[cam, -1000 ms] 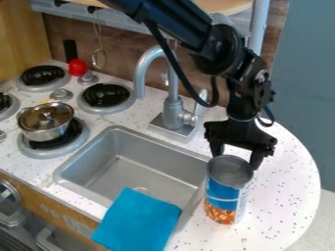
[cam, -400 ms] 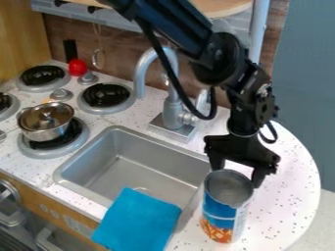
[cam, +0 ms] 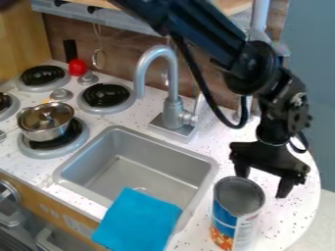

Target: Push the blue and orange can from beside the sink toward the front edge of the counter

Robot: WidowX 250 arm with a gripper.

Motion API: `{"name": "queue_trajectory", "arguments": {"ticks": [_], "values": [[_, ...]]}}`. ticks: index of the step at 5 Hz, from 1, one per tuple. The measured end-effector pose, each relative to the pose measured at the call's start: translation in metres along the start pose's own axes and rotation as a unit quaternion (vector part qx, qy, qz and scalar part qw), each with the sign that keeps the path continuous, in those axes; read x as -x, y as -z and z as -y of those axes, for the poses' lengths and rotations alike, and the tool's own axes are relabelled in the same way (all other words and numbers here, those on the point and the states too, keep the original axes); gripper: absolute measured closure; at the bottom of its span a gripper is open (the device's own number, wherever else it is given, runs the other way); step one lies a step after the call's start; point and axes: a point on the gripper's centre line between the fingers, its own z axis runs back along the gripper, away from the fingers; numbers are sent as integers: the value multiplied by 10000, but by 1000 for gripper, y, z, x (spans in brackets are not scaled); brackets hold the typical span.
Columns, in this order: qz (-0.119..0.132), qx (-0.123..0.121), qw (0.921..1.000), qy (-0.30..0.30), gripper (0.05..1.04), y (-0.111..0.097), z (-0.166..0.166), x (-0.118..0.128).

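Note:
The black gripper hangs over the counter to the right of the sink, its fingers apart and open. Just in front of it, nearer the camera, stands a can with a grey top and a blue, white and orange label. One finger is close behind the can's rim and the other is off to its right. Whether they touch the can, I cannot tell.
The sink lies left of the can, with a blue cloth over its front edge. Behind it rises the faucet. A lidded metal pot sits on a burner at left.
The gripper has shifted right and toward the camera. The can has moved nearer the camera, then to the right, and more of its white label side faces the camera.

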Motion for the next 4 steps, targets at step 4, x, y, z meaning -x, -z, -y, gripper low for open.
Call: {"name": "queue_trajectory", "arguments": {"ticks": [4], "values": [[-116, 170, 9988, -435, 83, -26, -12, -36]]}}
